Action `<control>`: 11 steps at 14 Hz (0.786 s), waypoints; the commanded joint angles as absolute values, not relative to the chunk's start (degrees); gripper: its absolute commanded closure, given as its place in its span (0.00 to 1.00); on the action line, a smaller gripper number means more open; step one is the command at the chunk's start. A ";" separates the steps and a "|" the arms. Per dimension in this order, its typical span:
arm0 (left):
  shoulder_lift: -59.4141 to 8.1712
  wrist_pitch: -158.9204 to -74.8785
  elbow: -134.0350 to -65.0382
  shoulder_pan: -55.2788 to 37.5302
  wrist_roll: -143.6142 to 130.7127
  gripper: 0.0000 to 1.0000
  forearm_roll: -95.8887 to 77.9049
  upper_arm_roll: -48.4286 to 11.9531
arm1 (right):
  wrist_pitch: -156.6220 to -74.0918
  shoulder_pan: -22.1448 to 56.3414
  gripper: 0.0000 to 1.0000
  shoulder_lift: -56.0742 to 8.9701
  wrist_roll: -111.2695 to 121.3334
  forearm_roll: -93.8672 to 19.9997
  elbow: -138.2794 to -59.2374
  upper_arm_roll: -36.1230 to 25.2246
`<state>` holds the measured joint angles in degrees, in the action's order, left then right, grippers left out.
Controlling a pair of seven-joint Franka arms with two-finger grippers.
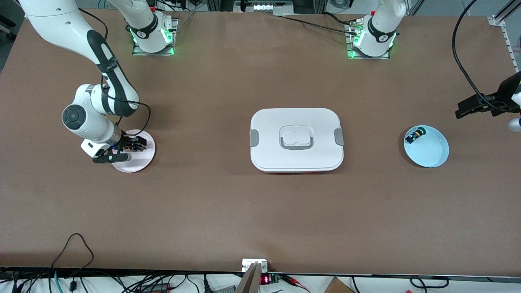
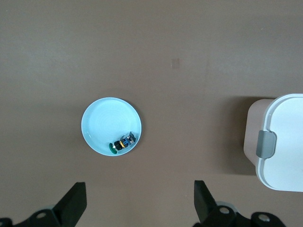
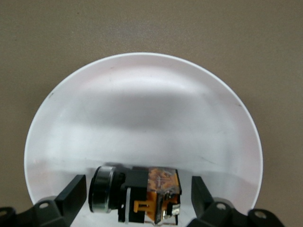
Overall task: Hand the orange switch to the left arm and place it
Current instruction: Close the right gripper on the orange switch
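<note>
Pickup step: right gripper (image 1: 136, 143) low over pink plate (image 1: 142, 162) toward the right arm's end from box (image 1: 296, 139), fingers apart astride orange switch (image 3: 142, 194), closing due next; left gripper (image 1: 464, 109) waits spread above blue plate (image 1: 433, 156).

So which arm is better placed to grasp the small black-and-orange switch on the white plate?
The right. Its gripper is down at the round white plate with open fingers on either side of the black-and-orange switch. The left gripper hangs at the table's other end, near the light blue plate.
</note>
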<state>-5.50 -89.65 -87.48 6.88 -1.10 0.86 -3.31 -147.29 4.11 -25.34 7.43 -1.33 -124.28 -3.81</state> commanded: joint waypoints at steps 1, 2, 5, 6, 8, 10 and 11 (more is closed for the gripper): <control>-4.66 -88.95 -87.80 7.12 -0.88 0.00 -0.26 -3.16 | -146.78 3.96 0.28 -24.96 8.79 -1.93 -124.63 -3.52; -4.66 -88.95 -87.80 7.12 -0.79 0.00 -0.26 -3.16 | -145.73 3.87 0.41 -24.87 9.66 -1.93 -124.37 -3.52; -4.66 -88.95 -87.80 7.12 -0.79 0.00 -0.26 -3.16 | -143.18 3.87 0.71 -24.70 16.76 -1.93 -123.31 -3.52; -4.66 -88.95 -87.80 7.12 -0.79 0.00 -0.35 -3.16 | -142.48 3.87 0.75 -24.61 17.83 -1.85 -122.70 -3.52; -4.66 -88.95 -87.80 7.12 -0.79 0.00 -0.35 -3.16 | -137.76 3.87 0.79 -23.30 18.19 -1.93 -120.34 -2.73; -4.66 -88.95 -87.80 7.12 -0.79 0.00 -0.35 -3.16 | -127.32 3.87 0.79 -22.07 18.37 -2.11 -113.68 -1.76; -4.66 -88.95 -87.80 7.12 -0.79 0.00 -0.35 -3.16 | -121.52 3.87 0.79 -21.71 18.72 -2.20 -109.38 -1.15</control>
<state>-5.50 -89.65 -87.48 6.89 -1.10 0.86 -3.26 -131.50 4.18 -23.56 17.00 -1.32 -116.24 -2.50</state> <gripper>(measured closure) 0.000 0.269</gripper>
